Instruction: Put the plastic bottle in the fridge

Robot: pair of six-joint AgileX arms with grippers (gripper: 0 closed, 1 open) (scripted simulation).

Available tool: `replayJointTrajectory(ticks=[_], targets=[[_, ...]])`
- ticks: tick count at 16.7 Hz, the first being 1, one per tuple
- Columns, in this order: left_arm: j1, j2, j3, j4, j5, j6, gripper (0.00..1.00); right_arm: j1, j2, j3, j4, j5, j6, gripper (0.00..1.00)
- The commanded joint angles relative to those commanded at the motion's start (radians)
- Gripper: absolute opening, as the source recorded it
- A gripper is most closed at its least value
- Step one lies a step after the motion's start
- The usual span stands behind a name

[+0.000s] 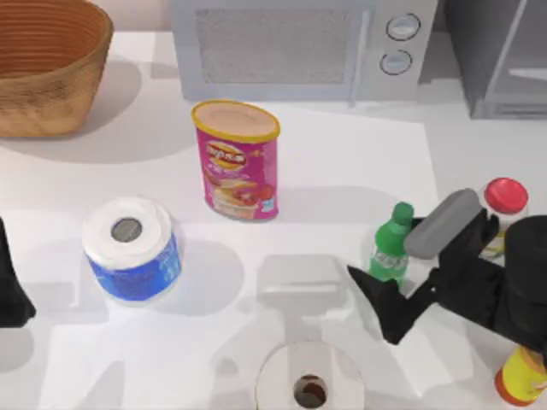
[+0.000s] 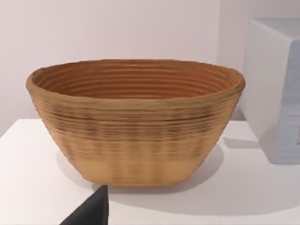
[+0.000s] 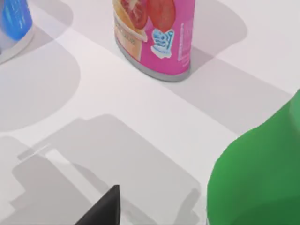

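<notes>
Progress: the plastic bottle (image 1: 391,253) was seen standing upright on the white worktop (image 1: 342,171), at the right side in the top view, so nothing had yet been carried to the fridge (image 1: 500,55).
Right tool: the right tool (image 1: 402,278) was held low beside the bottle, its two dark fingers spread wide, one at the front and one toward the back, with the bottle between or just beside them; contact could not be told.
Left tool: the left tool (image 1: 10,286) was parked at the left edge of the worktop; whether its fingers were apart or together could not be told.
Remaining work: judged from this, the grasp, the lift and the placing in the fridge were all left, and the fridge door appeared closed.
Bottle: slim, translucent green plastic, with a round green screw cap and a green-and-white label; it appeared smooth and light.
Fridge: a dark grey box at the back right corner, with a pale grey framed door panel, partly in view.
Neighbours: a white jar (image 1: 502,213) with a red lid was just behind the right arm; a pink can (image 1: 237,161) with a tan lid stood well apart toward the middle.
Other textures: a woven basket (image 1: 47,64) with ribbed coils was at the back left; a pale microwave (image 1: 299,47) with two round knobs stood at the back.
</notes>
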Motion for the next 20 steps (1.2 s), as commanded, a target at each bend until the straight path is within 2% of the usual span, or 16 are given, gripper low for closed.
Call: replayJointTrajectory(ticks=[10, 20], targets=[[0.000, 0.000, 0.000, 0.000, 0.000, 0.000, 1.00, 0.000, 0.000, 0.000, 0.000, 0.000, 0.000, 0.03], [0.000, 0.000, 0.000, 0.000, 0.000, 0.000, 1.00, -0.001, -0.002, -0.001, -0.001, -0.002, 0.001, 0.01]])
